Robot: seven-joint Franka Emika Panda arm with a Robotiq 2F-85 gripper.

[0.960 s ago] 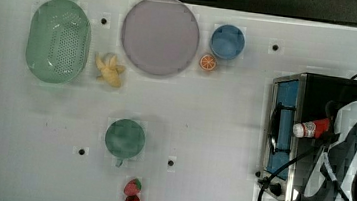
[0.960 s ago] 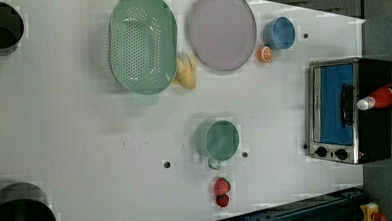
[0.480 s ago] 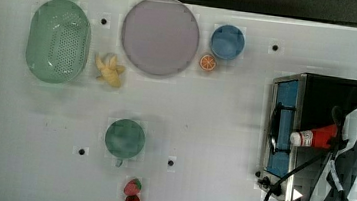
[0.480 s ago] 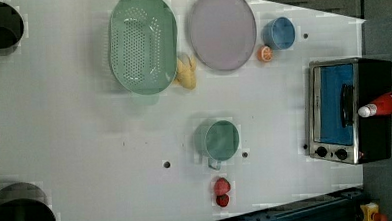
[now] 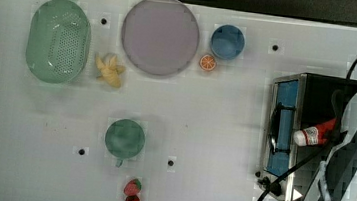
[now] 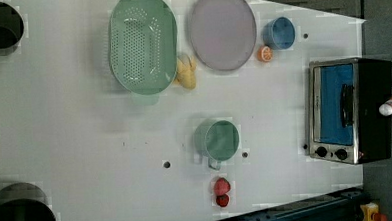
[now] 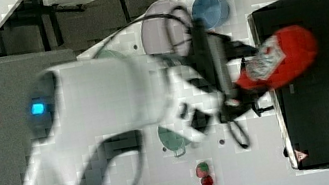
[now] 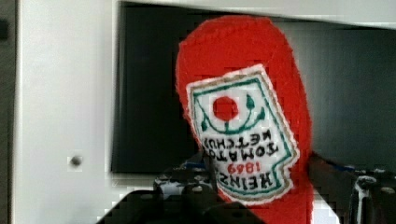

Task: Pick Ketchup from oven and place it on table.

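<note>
Ketchup (image 5: pixel 313 136) pinched in the gripper (image 7: pixel 236 91), above the black oven (image 5: pixel 313 94), cap toward the table (image 5: pixel 214 124).

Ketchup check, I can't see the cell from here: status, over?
Gripper shut on the ketchup. Bottle lifted above the oven, cap toward the door side in the top view. Table ahead open between the mug and the oven.

The red, soft-looking fabric Ketchup bottle (image 8: pixel 243 107) is showing a matt, felt-like surface with a stitched white cloth label. The boxy black toaster oven (image 6: pixel 351 111) is showing a brushed silver metal front frame and glossy blue-tinted glass door, its top looking matt black. The flat white table (image 5: pixel 203 133) is looking smooth and matt, the perforated green plastic colander (image 6: pixel 142 43) slightly glossy.
</note>
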